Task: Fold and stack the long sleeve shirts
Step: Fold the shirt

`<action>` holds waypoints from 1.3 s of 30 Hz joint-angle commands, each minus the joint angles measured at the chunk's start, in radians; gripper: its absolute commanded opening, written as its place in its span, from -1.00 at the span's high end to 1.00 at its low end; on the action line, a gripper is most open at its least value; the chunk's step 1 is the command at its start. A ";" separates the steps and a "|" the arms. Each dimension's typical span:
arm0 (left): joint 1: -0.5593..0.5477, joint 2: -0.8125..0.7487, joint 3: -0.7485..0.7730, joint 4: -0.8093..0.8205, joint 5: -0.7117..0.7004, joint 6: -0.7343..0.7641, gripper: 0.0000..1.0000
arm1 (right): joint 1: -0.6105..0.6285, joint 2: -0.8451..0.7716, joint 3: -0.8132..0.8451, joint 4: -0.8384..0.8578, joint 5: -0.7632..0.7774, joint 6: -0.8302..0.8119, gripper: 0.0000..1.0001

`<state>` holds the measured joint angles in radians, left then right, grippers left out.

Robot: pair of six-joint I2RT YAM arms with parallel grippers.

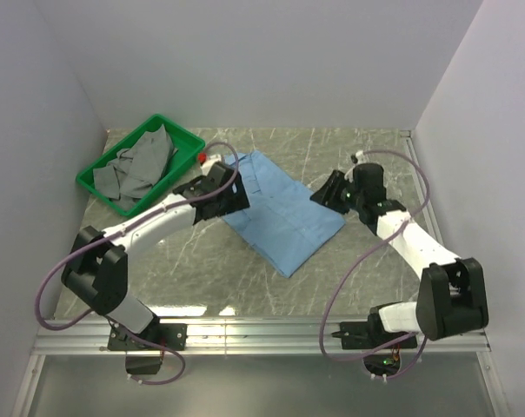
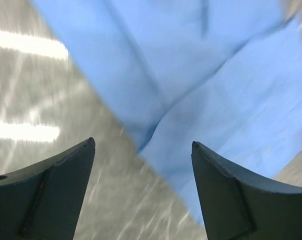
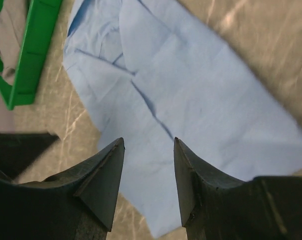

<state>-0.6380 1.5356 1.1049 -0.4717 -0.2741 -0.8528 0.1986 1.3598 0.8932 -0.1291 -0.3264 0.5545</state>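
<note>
Left wrist blurred, blue shirt [image 2: 201, 75] cut off, fingers [image 2: 56, 190] apart

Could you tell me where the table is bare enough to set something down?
Bare table: between the shirt and the near edge, and along the far edge right of the bin. Crowded: the centre, where the left gripper and right gripper flank the shirt.

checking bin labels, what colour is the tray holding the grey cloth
Green tray, clearest in the top external view.
</note>
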 commanded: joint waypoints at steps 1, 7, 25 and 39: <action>0.049 0.072 0.105 0.025 -0.059 0.126 -0.65 | 0.002 -0.063 -0.153 0.032 -0.035 0.139 -0.04; 0.147 0.318 0.277 0.051 -0.051 0.192 -0.47 | 0.024 -0.044 -0.315 0.201 -0.152 0.291 0.03; 0.207 0.315 0.032 -0.045 0.079 -0.009 -0.06 | -0.096 0.377 0.005 -0.013 -0.011 0.013 0.22; 0.042 -0.143 -0.082 -0.081 0.091 -0.117 -0.40 | -0.025 0.227 0.038 0.084 -0.318 0.016 0.19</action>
<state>-0.5339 1.4403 0.9188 -0.5583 -0.1875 -0.9520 0.1368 1.6966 1.0065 -0.1074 -0.5236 0.5606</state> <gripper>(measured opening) 0.706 0.405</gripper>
